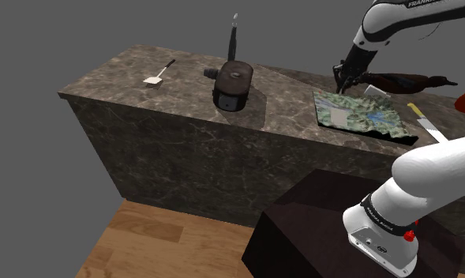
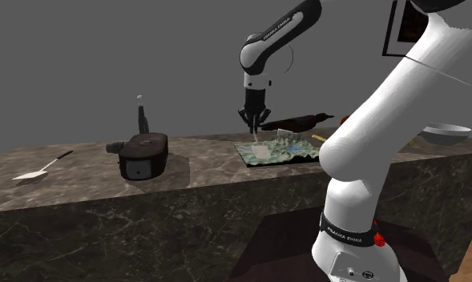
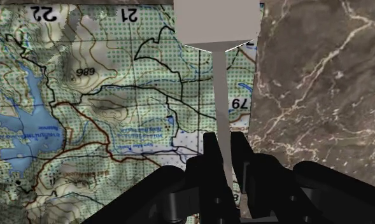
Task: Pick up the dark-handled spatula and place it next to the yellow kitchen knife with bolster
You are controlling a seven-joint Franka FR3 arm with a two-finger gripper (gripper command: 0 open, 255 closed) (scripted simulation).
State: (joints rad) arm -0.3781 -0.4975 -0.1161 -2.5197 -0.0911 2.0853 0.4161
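Showing what was judged the carry step: the gripper [image 3: 225,145] was clamped on the pale shaft of the spatula [image 3: 218,25], its blade held over the map [image 3: 97,108]. Transfer towards the yellow-handled knife [image 1: 422,121], beside the map, then release, was judged necessary next.
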